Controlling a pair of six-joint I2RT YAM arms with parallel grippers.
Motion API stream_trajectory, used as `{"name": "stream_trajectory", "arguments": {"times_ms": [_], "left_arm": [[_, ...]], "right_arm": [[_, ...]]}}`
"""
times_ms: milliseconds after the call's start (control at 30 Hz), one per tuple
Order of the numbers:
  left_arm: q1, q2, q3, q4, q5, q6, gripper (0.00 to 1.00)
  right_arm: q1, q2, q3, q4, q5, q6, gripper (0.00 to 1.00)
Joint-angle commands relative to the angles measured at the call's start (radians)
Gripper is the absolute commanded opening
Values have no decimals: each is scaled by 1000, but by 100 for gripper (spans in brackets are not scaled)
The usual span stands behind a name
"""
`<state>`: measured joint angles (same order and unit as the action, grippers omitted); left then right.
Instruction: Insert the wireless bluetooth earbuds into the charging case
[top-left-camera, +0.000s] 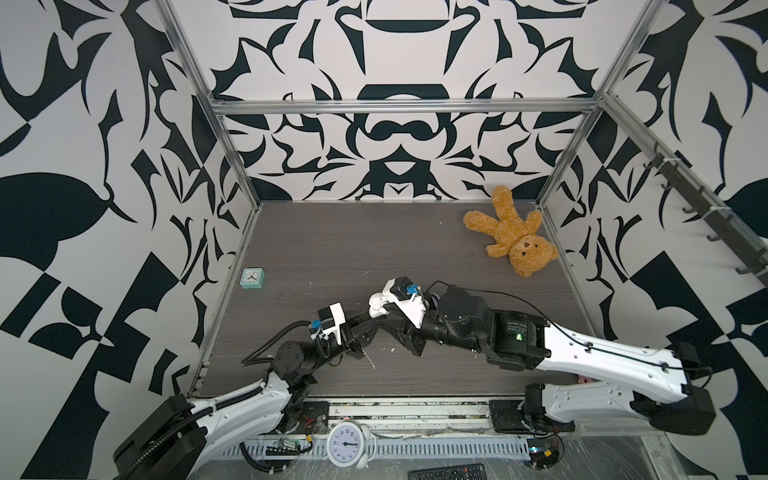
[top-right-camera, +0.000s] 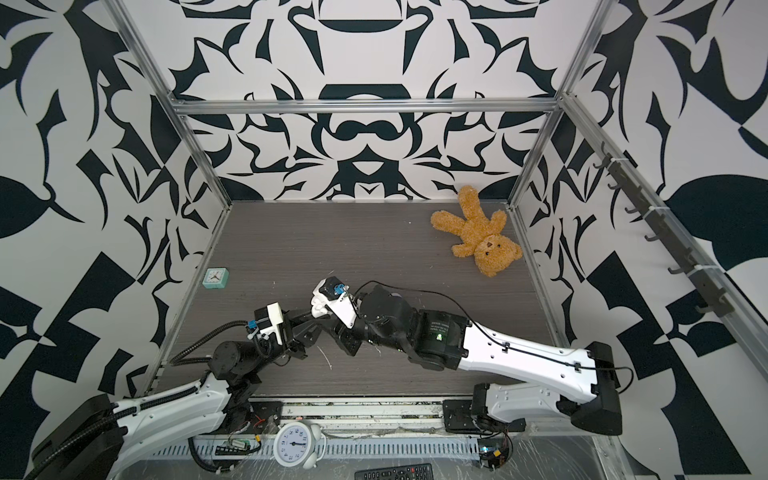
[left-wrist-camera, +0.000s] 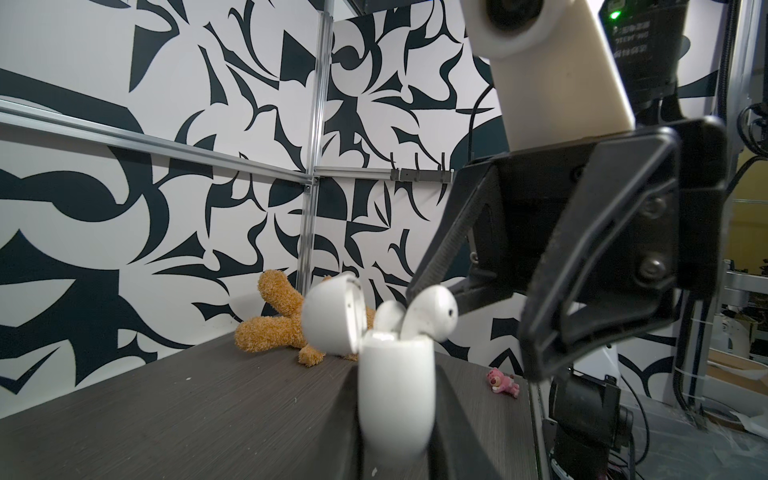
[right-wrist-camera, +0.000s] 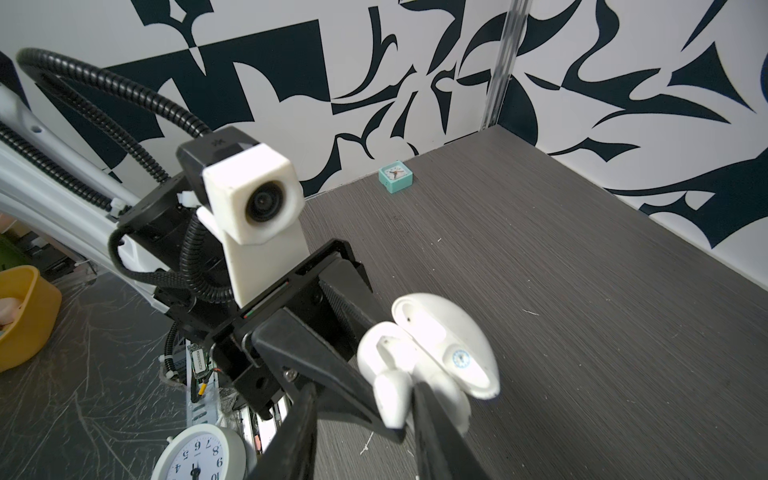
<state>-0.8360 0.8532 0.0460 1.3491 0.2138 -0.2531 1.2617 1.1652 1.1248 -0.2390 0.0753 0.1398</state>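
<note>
Above the near middle of the table (top-left-camera: 332, 249), your left gripper (left-wrist-camera: 395, 419) is clamped on the charging case (left-wrist-camera: 395, 374), holding it upright and, as far as I can tell, lifted off the surface, lid hinged back. One white earbud (left-wrist-camera: 388, 318) sits down in its well. The other earbud (left-wrist-camera: 432, 309) stands higher beside it, stem into the case but head proud of the rim.

Your right gripper (left-wrist-camera: 469, 332) straddles that raised bud with its jaws apart. The far fingertip (left-wrist-camera: 411, 291) touches the head and the near finger shows a gap, so nothing is pinched.

By my read you're at the seating step for the second bud: placed, but not yet home. The next move calls for a light press straight down on the head, along the stem's line, while the left holds the case steady. Come in crooked and the bud could tip out, or the case could twist in the grip. After that, clear the right fingers from the lid's path.
</note>
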Motion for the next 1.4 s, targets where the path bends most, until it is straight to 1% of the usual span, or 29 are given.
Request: {"name": "stream_trajectory", "arguments": {"times_ms": [0,733,1100,1367], "left_arm": [[2,-4,38,76,-3,3,0],[2,-11,38,76,1,3,0],[2,-3,38,76,-1,4,0],[2,3,36,76,-12,10,0]], "right_arm": [[7,-16,-1,-30,16,14,40],[8,-25,3,-54,72,6,41],[9,-19,13,-44,3,18,39],[17,-25,26,-63,6,23,39]]}}
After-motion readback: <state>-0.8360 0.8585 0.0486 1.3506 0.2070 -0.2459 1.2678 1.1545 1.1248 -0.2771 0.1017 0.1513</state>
